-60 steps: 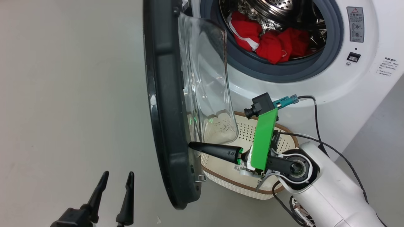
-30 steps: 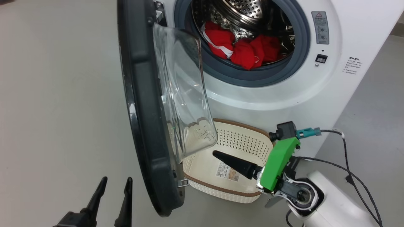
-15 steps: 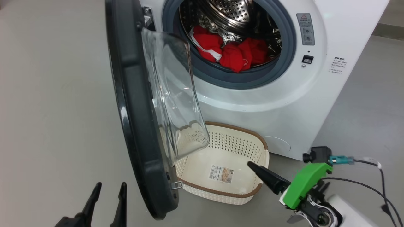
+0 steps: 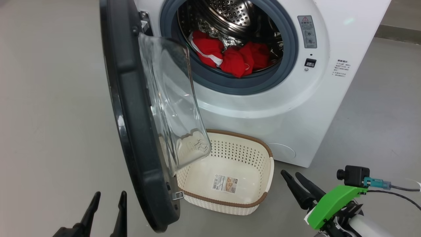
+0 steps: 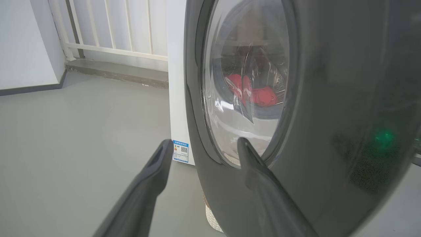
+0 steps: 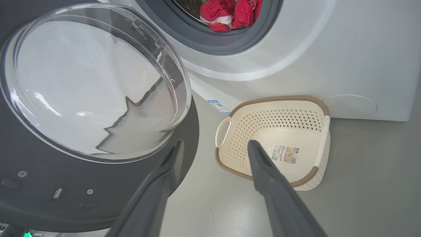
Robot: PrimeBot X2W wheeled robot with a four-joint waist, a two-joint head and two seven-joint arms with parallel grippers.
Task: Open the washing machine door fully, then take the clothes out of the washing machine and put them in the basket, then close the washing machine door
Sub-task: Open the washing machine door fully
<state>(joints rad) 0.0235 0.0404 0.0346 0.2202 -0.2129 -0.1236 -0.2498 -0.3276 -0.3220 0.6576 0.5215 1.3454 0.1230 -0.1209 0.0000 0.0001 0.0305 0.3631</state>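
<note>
Door: the washing machine door (image 4: 131, 98) stands swung out from the left side of the washing machine (image 4: 296, 115), roughly square to its front. I judge that open enough to reach past.
Clothes: the clothes (image 4: 230, 59) lie bunched low in the drum (image 4: 236, 13), just behind the lower lip of the gasket (image 4: 230, 86).
Basket: the basket (image 4: 240, 151) sits on the floor (image 4: 49, 115) against the foot of the machine's front, its left end under the door's glass bowl. Nothing is in it.
Right pincer: my right pincer (image 4: 290, 173) is well above the floor, out in front of the machine and back from the basket, fingers moderately parted and holding nothing.
Left pincer: my left pincer (image 4: 110, 193) is low on the door's outer side, fingers parted and empty.
Step in hand: the first reach for the clothes, as I judge it.
How: I would lift the right pincer to the drum mouth and enter on the right, away from the glass. I would keep it spread, bite deep into the nearest fold, then lift clear of the gasket before lowering to the basket.
Risk: a shallow bite may slip, or a trailing sleeve may snag on the gasket.
</note>
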